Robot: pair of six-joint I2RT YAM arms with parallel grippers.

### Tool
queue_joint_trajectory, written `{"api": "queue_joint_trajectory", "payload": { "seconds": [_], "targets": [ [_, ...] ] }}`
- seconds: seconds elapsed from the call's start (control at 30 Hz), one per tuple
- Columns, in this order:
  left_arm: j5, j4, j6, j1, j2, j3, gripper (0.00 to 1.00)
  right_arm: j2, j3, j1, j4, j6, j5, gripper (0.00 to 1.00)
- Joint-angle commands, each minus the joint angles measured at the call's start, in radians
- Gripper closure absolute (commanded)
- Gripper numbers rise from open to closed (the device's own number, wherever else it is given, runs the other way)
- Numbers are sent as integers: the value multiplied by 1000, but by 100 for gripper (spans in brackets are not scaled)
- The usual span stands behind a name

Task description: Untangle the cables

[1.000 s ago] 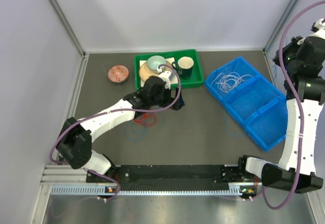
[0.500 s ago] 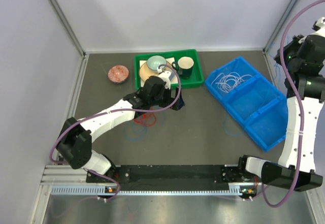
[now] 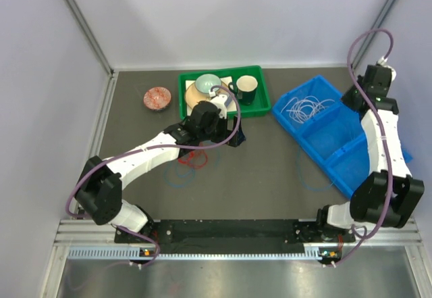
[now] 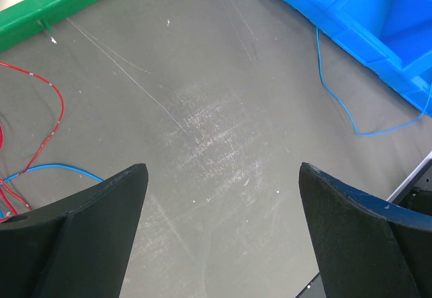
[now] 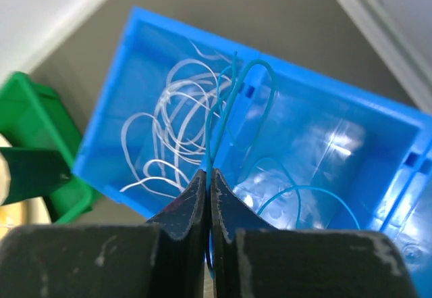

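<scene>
My right claw (image 5: 208, 176) is clamped on the blue cable (image 5: 226, 109), lower centre of frame, above the bin (image 5: 145, 48). My left claw (image 4: 223, 169) gapes, empty. The cable seems light, limp and slippery, so I pinch mid-strand.

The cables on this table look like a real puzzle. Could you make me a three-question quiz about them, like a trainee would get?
1. Which colour of thin cable is the right two-finger gripper pinching? A white; B red; C blue.
2. True or false: the left gripper is open and holds nothing.
3. Fill in: the thin white cable lies coiled inside the ___.

Key
1. C, the thin blue cable.
2. True.
3. The blue plastic divided bin, in its far end compartment.
</scene>
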Motion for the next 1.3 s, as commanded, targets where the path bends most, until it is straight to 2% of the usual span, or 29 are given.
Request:
{"api": "queue_joint_trajectory", "payload": {
  "seconds": [0.0, 0.37, 0.67, 0.87, 1.27],
  "targets": [
    [2, 10, 11, 2, -18, -11, 2, 44, -56, -12, 102, 54, 14, 100],
    [11, 10, 12, 2, 10, -1, 2, 39, -236, -12, 171, 65, 63, 100],
    [37, 24, 0, 2, 27, -8, 2, -97, -360, -12, 172, 39, 134, 100],
    [43, 30, -5, 2, 30, -14, 2, -149, -379, -12, 161, 27, 142, 100],
    [64, 32, -28, 2, 18, -41, 2, -62, -382, -12, 164, 14, 165, 100]
  ]
}}
